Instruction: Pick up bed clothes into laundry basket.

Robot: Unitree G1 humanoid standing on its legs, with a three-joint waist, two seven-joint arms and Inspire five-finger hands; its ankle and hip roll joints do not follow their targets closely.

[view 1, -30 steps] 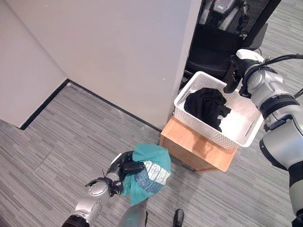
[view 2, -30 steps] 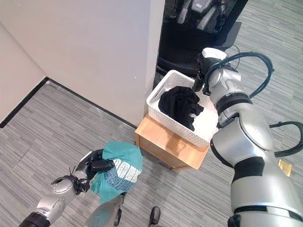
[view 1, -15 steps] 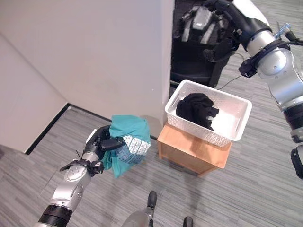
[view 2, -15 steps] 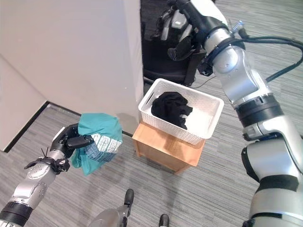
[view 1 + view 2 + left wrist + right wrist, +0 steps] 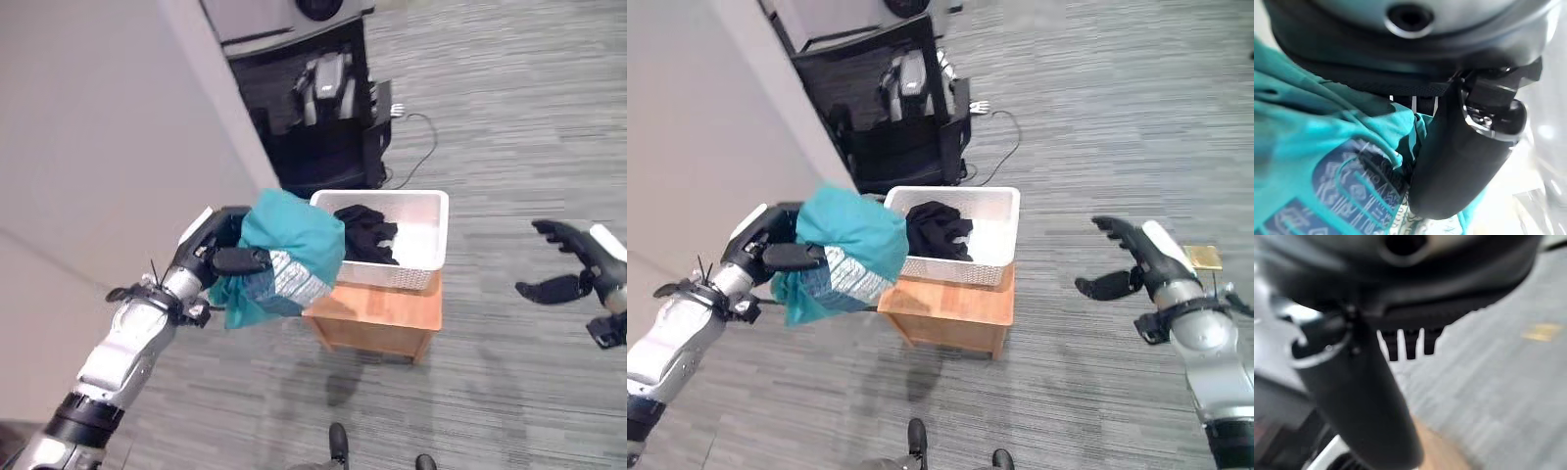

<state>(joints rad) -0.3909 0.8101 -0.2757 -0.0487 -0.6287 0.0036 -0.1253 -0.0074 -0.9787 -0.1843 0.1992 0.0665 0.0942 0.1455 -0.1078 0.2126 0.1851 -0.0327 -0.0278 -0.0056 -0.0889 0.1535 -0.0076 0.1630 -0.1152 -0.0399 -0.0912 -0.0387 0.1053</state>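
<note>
**Teal garment held up beside the basket**

A bunched teal garment [image 5: 284,257] with a pale printed patch hangs in the air, gripped by the left hand [image 5: 220,257], whose thumb and fingers are curled round the cloth. In the left wrist view the dark thumb [image 5: 1459,161] presses into the teal folds. The bundle is just beside the left end of the white laundry basket [image 5: 423,250], and its upper edge overlaps the basket's near corner in the head views; whether cloth and rim touch cannot be told.

Inside the basket lies a crumpled black garment [image 5: 367,233], toward the left half, with bare white floor showing to its right. The basket sits on a low wooden stand [image 5: 382,315], which rests on grey striped carpet [image 5: 509,137].

The right hand [image 5: 1125,262] is held out well apart from the basket, off to the right over the carpet, with fingers spread, thumb apart and nothing in it.

Behind the basket stands a black office chair [image 5: 328,117] next to a pale wall panel [image 5: 118,147]. A small yellowish object [image 5: 1201,257] lies on the carpet near the right hand
</note>
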